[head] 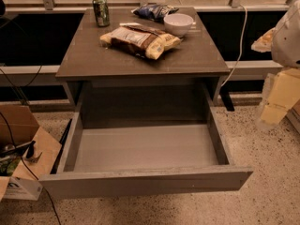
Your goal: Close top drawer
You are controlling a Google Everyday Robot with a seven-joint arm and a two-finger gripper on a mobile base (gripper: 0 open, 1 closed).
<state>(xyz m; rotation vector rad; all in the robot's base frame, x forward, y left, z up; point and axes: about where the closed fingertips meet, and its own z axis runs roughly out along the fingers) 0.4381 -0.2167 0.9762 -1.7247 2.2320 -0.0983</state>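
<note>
The top drawer [145, 184] is pulled far out of the grey cabinet [140, 64]. Its plain flat front panel faces me at the bottom of the view, and its lighter grey floor [145, 146] is bare. My gripper [276, 102], pale yellow below a white arm part, hangs at the right edge of the view. It is to the right of the drawer's right wall, above the floor, and touches nothing.
On the cabinet top stand a green can [101, 11], a white bowl [178, 23], a tan snack bag [140, 40] and a blue bag [153, 11]. An open cardboard box [21, 149] with cables sits left of the drawer. A white cable [241, 41] hangs at the right.
</note>
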